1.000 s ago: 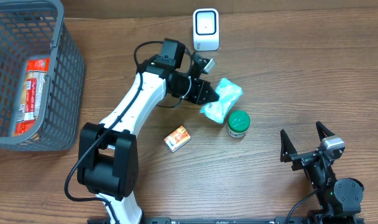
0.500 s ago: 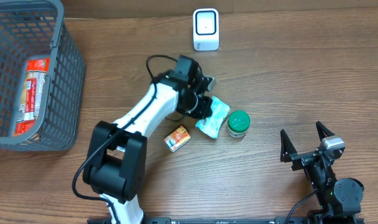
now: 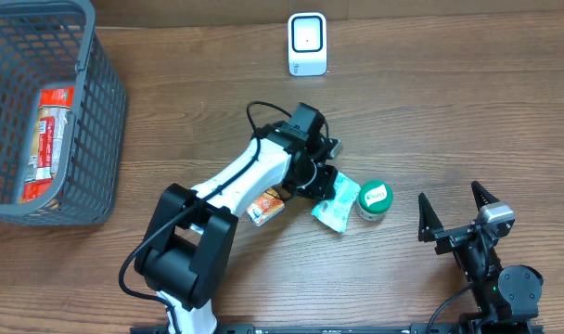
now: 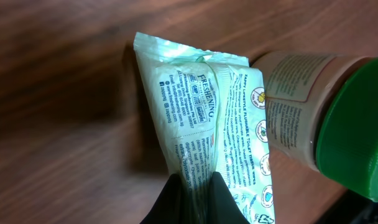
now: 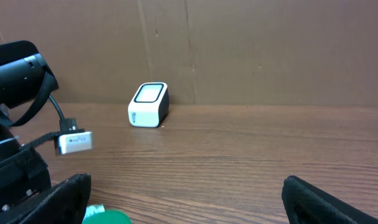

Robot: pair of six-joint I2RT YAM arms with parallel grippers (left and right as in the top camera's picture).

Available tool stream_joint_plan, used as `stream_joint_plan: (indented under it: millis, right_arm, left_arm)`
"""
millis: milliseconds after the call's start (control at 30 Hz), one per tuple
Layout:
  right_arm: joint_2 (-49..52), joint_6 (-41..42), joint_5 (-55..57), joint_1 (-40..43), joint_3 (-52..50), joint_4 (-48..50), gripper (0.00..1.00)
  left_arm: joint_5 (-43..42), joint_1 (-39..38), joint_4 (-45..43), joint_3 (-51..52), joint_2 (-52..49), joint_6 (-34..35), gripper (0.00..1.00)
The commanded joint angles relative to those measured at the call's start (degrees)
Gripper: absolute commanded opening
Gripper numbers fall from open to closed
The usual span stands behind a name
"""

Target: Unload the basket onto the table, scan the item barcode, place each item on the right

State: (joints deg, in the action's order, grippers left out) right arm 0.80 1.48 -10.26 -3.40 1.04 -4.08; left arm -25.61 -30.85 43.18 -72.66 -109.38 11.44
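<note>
The left gripper (image 4: 193, 193) is clenched on one end of the pale green wipes packet (image 4: 201, 106), which is just right of centre in the overhead view, with the green-lidded jar (image 3: 375, 200) just beside it on the right. A small orange box (image 3: 265, 205) lies left of the packet. The white scanner (image 3: 307, 44) stands at top centre, well apart. The right gripper (image 3: 456, 221), at lower right, is spread wide and empty.

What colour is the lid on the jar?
The lid is green, best seen from the left wrist view.

Green packet (image 4: 195, 106): "FRESHENING"; other print partly readable.
</note>
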Motion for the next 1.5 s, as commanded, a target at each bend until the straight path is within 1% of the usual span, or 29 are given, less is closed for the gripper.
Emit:
stream_joint_plan:
  millis: [0,133,167,300,333,367,467,533,667,700,767,833,900,1067,1133,1167,1233,1267,1300,1333,1367,1467]
  right_arm:
    - [-0.61,-0.24,-0.13,0.26,-0.59,0.28,1.0]
    - [-0.61,-0.24,-0.13,0.26,-0.59,0.28,1.0]
    - [-0.61,-0.24,-0.13,0.26,-0.59,0.28,1.0]
    - [-0.61,-0.24,-0.13,0.26,-0.59,0.28,1.0]
    - [-0.61,-0.24,-0.13,0.26,-0.59,0.28,1.0]
    - [-0.61,-0.24,-0.13,0.26,-0.59,0.28,1.0]
    - [-0.61,-0.24,-0.13,0.26,-0.59,0.28,1.0]
    - [-0.61,-0.24,-0.13,0.26,-0.59,0.28,1.0]
    - [-0.61,-0.24,-0.13,0.26,-0.59,0.28,1.0]
    - [-0.61,-0.24,-0.13,0.26,-0.59,0.28,1.0]
    - [-0.61,-0.24,-0.13,0.26,-0.59,0.28,1.0]
    - [-0.61,-0.24,-0.13,0.26,-0.59,0.28,1.0]
    - [-0.61,-0.24,-0.13,0.26,-0.59,0.28,1.0]
    - [-0.61,-0.24,-0.13,0.26,-0.59,0.28,1.0]
    - [-0.61,-0.24,-0.13,0.26,-0.59,0.28,1.0]
    - [-0.61,-0.24,-0.13,0.26,-0.59,0.28,1.0]
    - [-0.61,-0.24,-0.13,0.26,-0.59,0.31,1.0]
    - [-0.61,-0.24,-0.13,0.26,-0.59,0.28,1.0]
    - [-0.61,-0.24,-0.13,0.26,-0.59,0.28,1.0]
    - [-0.61,-0.24,-0.13,0.26,-0.59,0.31,1.0]
    - [-0.61,-0.24,-0.13,0.26,-0.59,0.28,1.0]
    - [-0.61,-0.24,-0.13,0.26,-0.59,0.28,1.0]
  left_arm:
    - [-2.95,-1.9,0.17,0.09,1.27,4.28,0.04]
    - [-1.99,-2.56,0.39,0.09,1.27,4.46,0.04]
    - [-0.5,-2.56,0.5,0.09,1.27,4.48,0.04]
    - [13.73,-2.23,0.48,0.09,1.27,6.54,0.04]
    - [16.15,-2.21,0.42,0.09,1.27,7.17,0.04]
    - [17.29,-2.21,0.26,0.09,1.27,7.52,0.04]
    - [16.0,-2.25,-0.07,0.09,1.27,7.48,0.05]
    - [15.02,-2.64,0.04,0.22,1.27,7.45,0.15]
    - [14.99,-3.1,0.52,0.28,1.27,7.43,0.48]
    - [14.93,-3.08,0.61,0.28,1.29,7.41,0.68]
    - [13.94,-2.45,1.25,-0.24,1.4,7.41,0.74]
    - [12.33,-1.57,1.77,-1.16,1.86,7.41,0.75]
    - [10.67,-0.46,2.05,-2.23,3.08,7.41,0.75]
    - [10.6,2.71,3.3,-4.35,9.2,6.73,0.75]
    - [11.17,4.28,4.31,-4.39,12.22,6.56,0.71]
    - [11.61,4.94,5.18,-4.39,13.29,6.58,0.65]
    - [14.56,6.38,8.63,-4.39,15.17,6.58,0.44]
    - [17.59,6.97,11.19,-4.39,15.72,6.6,0.25]
    - [21.31,7.39,13.9,-4.37,15.87,6.91,0.11]
    - [25.4,7.63,16.65,-4.35,15.82,7.74,0.06]
    - [28.72,7.67,18.64,-4.15,15.5,8.81,0.04]
    - [36.15,7.63,21.29,-1.97,14.16,11.98,0.05]
